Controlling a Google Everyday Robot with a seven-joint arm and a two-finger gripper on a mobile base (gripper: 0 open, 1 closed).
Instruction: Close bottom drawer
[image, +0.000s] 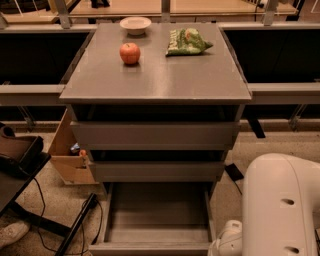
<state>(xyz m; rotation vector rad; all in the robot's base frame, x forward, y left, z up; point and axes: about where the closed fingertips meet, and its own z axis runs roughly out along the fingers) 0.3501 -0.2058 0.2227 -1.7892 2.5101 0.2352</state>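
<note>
The gripper (227, 242) sits at the frame's lower right edge, just beside the right front corner of the bottom drawer (157, 212); whether it is clenched or released I cannot tell. The drawer stands fully pulled out at bottom centre. A good close probably means meeting the front panel near its middle and pushing straight in, so the drawer does not skew. On the counter (155, 80) above sits an apple (130, 53).

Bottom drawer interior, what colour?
Plain grey, in the camera view: the bottom drawer stands open. The hand is out of view; only the white arm shows, lower right.
</note>
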